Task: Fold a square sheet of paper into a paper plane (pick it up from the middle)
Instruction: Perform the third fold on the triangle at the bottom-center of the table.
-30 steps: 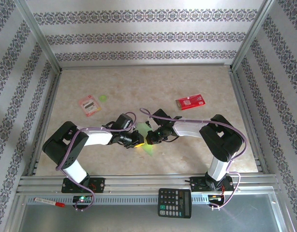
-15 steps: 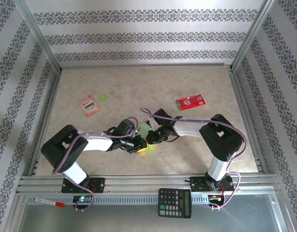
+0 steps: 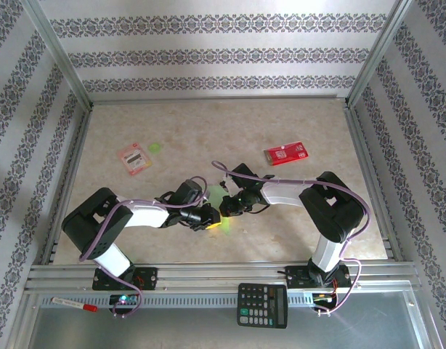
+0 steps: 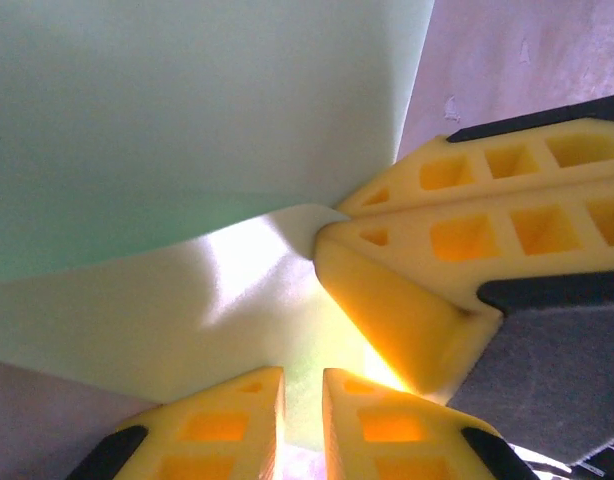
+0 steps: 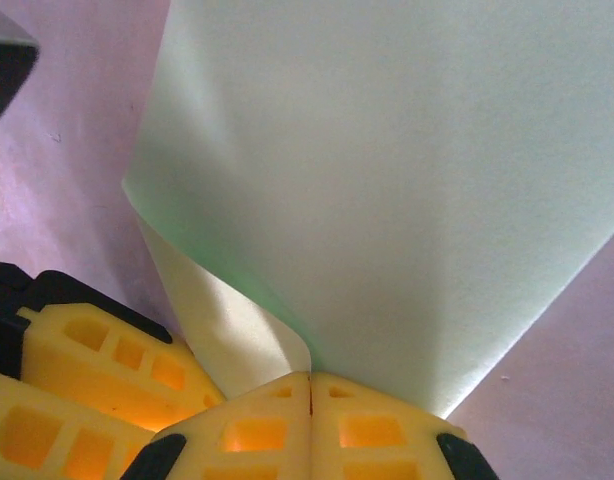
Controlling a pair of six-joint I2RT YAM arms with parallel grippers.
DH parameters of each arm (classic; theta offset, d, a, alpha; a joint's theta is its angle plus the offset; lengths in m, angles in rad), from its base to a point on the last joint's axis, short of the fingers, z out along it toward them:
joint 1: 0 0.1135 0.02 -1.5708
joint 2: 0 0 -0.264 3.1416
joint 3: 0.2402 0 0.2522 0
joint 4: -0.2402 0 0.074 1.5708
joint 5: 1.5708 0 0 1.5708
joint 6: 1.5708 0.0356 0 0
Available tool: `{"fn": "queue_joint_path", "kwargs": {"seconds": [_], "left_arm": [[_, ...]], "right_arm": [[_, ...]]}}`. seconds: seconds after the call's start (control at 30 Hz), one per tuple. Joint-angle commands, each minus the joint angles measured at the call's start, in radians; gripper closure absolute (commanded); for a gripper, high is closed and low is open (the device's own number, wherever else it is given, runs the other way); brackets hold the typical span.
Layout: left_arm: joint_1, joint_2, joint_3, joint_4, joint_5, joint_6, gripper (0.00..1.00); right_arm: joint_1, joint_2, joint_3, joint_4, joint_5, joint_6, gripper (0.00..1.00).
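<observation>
The square sheet of paper (image 3: pixel 219 196) sits at the middle of the desk (image 3: pixel 208 123), toward its near side, partly lifted between the two arms. The right end effector (image 3: pixel 226 207) is clenched on it. In the right wrist view its yellow fingers (image 5: pixel 257 430) meet in a closed seam, and the pale-green sheet (image 5: pixel 407 200) rises out of that seam with one edge curling over.

The left end effector (image 3: pixel 207 218) is just beside it, tip to tip. In the left wrist view its fingers (image 4: pixel 232 420) stand slightly parted, and the sheet's (image 4: pixel 187 150) lower edge runs into the narrow gap without being pressed.

A red-and-white packet (image 3: pixel 285 153) lies well apart on the far right. A pinkish packet (image 3: pixel 134 158) lies on the far left, with a tiny green disc (image 3: pixel 155 147) near it.
</observation>
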Motion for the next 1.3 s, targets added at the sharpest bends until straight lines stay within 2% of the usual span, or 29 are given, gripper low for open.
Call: {"fn": "queue_joint_path", "kwargs": {"seconds": [0.0, 0.17, 0.6, 0.83, 1.27], "left_arm": [[0.020, -0.060, 0.000, -0.036, -0.015, 0.026, 0.80], [0.020, -0.080, -0.013, 0.025, -0.005, -0.016, 0.79], [-0.033, 0.048, -0.037, 0.188, 0.002, -0.079, 0.82], [-0.041, 0.090, -0.046, 0.219, -0.004, -0.080, 0.82], [-0.083, -0.005, -0.047, 0.178, -0.026, -0.098, 0.80]], "right_arm": [[-0.017, 0.051, -0.027, -0.003, 0.055, 0.044, 1.00], [-0.028, 0.065, -0.013, 0.036, 0.027, 0.082, 1.00], [-0.032, 0.079, -0.003, 0.041, 0.018, 0.089, 1.00], [-0.032, 0.084, -0.007, 0.043, 0.015, 0.089, 1.00], [-0.037, 0.079, -0.015, 0.042, 0.019, 0.086, 1.00]]}}
